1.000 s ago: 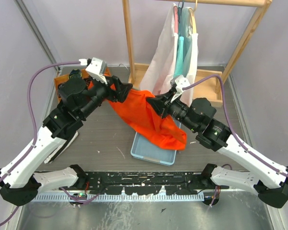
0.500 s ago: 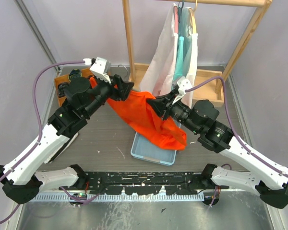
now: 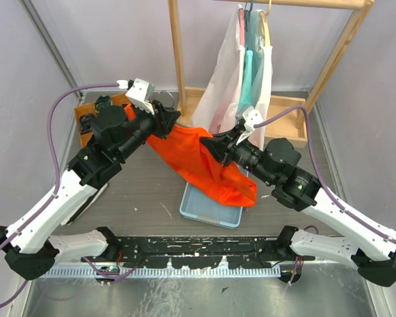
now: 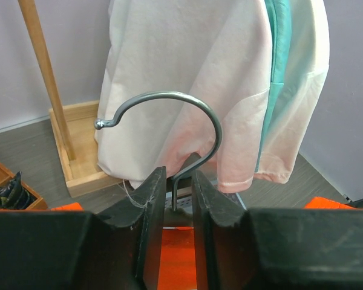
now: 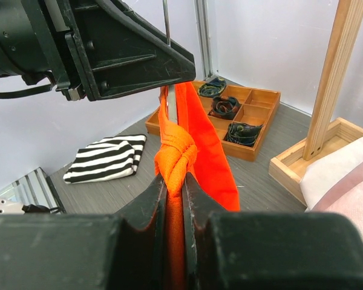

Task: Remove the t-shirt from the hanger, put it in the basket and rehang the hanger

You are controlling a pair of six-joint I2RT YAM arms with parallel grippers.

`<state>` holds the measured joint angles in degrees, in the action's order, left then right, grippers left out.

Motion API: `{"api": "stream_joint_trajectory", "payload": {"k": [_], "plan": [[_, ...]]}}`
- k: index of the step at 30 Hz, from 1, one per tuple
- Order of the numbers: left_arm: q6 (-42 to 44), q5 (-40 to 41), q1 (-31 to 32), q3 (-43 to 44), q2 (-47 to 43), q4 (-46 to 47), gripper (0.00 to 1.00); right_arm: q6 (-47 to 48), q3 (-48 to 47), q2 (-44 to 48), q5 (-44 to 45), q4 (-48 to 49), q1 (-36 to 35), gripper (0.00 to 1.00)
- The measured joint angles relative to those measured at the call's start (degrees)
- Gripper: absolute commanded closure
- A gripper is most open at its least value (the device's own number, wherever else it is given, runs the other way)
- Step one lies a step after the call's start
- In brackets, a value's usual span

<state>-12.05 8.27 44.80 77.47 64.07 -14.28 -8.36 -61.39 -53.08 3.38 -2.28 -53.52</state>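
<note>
The orange t-shirt hangs stretched in the air between my two grippers, its lower end drooping over a blue tray. My left gripper is at its upper left end. In the left wrist view that gripper has its jaws closed in on the neck of the hanger, whose metal hook rises just above them, with orange cloth below. My right gripper is shut on a bunched fold of the t-shirt; the twisted cloth stands out of its jaws. The hanger's arms are only partly hidden under the cloth.
A wooden rack at the back carries pale pink and teal garments close behind the grippers. The blue tray lies under the t-shirt. A wooden compartment box and a folded striped cloth sit at the left.
The left gripper has shifted slightly right and its jaws have closed from wide open onto the hanger's neck. The right gripper keeps its hold on the t-shirt and has barely moved.
</note>
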Motion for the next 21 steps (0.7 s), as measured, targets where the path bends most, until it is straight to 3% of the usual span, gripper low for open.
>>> {"api": "stream_joint_trajectory", "payload": {"k": [5, 9, 15, 19, 21], "plan": [[-0.09, 0.00, 0.00, 0.00, 0.02, 0.02, 0.99, -0.20, 0.00, 0.00, 0.00, 0.02, -0.07, 0.99], [0.07, 0.24, -0.02, 0.00, 0.02, 0.09, 1.00, -0.33, 0.02, 0.24, 0.07, 0.00, -0.22, 0.98], [0.04, 0.37, -0.02, 0.00, 0.00, 0.15, 1.00, -0.57, -0.02, 0.33, 0.13, -0.13, -0.35, 0.54], [0.07, 0.79, 0.00, 0.02, 0.02, 0.13, 1.00, -0.74, -1.11, 0.35, 0.02, -0.83, -0.44, 0.34], [0.11, 1.18, 0.00, 0.20, 0.17, 0.00, 1.00, -0.76, -1.44, 0.79, 0.04, -1.20, -0.44, 0.30]]}}
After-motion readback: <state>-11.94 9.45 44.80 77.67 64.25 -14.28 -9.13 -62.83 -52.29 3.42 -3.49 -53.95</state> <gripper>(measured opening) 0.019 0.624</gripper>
